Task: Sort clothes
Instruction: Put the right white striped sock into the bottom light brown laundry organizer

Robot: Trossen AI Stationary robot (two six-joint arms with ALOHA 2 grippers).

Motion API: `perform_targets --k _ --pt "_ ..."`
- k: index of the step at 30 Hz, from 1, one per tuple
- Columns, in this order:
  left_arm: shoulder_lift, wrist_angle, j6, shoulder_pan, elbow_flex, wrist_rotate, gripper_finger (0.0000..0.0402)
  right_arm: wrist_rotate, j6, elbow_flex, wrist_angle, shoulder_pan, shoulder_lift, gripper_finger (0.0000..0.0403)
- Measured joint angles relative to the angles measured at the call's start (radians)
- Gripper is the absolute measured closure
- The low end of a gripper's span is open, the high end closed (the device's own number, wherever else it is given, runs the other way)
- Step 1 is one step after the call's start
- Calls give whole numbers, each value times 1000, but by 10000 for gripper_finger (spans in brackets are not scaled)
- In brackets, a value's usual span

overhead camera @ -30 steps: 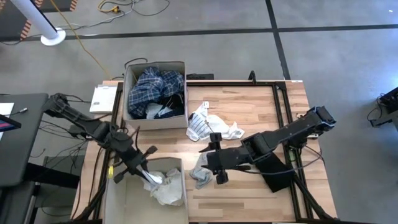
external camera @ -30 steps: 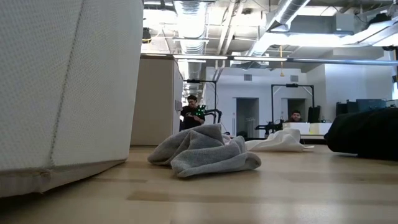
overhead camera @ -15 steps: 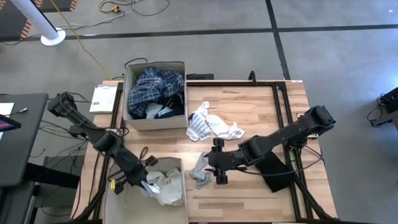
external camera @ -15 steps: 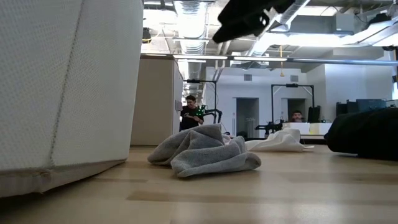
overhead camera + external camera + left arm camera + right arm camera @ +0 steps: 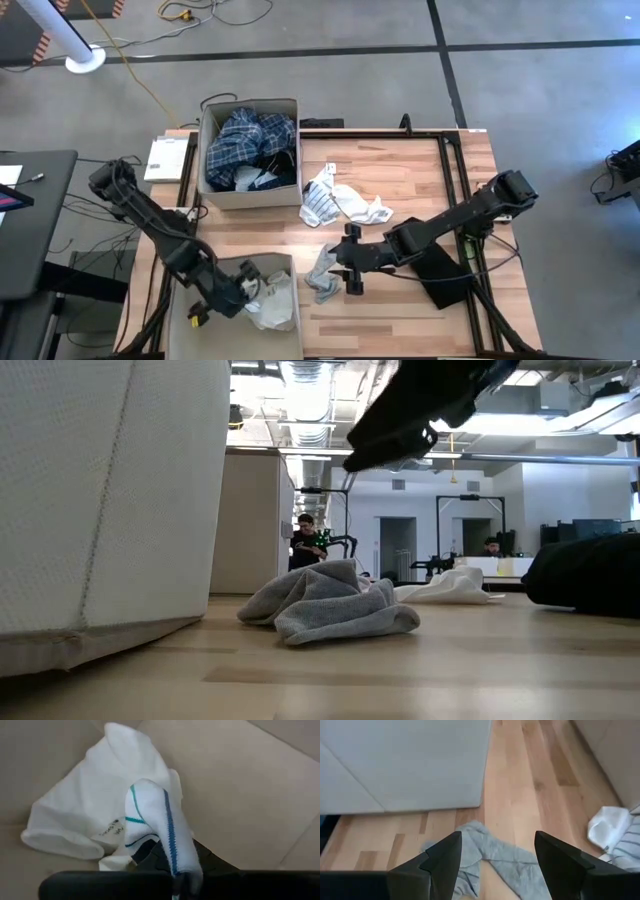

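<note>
high view, table: a light wooden table (image 5: 400, 170) carries two cardboard boxes and loose garments between two dark arms.
high view, far box: the far box (image 5: 207, 190) on the left holds a blue plaid garment (image 5: 252, 138) over darker pieces.
high view, near box: the near box (image 5: 178, 318) at the left front edge holds white clothes (image 5: 272, 300); the left gripper (image 5: 240, 290) reaches down inside it, its arm partly covering the pile.
high view, middle: a striped and white heap (image 5: 340, 203) lies at the table's centre; a grey garment (image 5: 322, 275) lies nearer, just right of the near box.
high view, right arm: the right gripper (image 5: 348, 258) hangs just beside the grey garment, fingers spread, holding nothing.
high view, surroundings: a black cloth (image 5: 445, 275) lies at the right front; cables trail over the grey floor beyond the table.
low view: a box wall (image 5: 100, 500) fills the left; the grey garment (image 5: 330, 605) sits crumpled mid-table, a white piece (image 5: 450, 585) behind it, a dark gripper overhead; people stand far off in the room.
left wrist view: the fingers are pressed together on a white sock (image 5: 160, 825) with blue and teal stripes, over another white garment (image 5: 95, 815) on the box floor.
right wrist view: the two spread fingers (image 5: 440, 865) frame the grey garment (image 5: 505, 865) on the wood, the near box's pale wall (image 5: 405, 765) beyond it, and striped cloth (image 5: 622, 842) at the edge.
</note>
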Motion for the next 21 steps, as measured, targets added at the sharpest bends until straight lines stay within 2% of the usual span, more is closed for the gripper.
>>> perform_targets --k 5,8,12,15,21 --pt "59 -36 46 -36 75 -57 392 -10 4 -23 79 -5 53 138" --pt "82 -42 50 -46 107 -52 392 -70 9 -28 110 -14 129 138" --pt "81 -42 41 -50 95 -20 392 -138 19 -13 141 -26 232 138" --pt "81 -41 13 -48 70 -19 390 -150 26 5 149 -27 286 138" --pt "82 -40 -26 -35 37 -25 345 -152 31 28 160 -25 343 138"
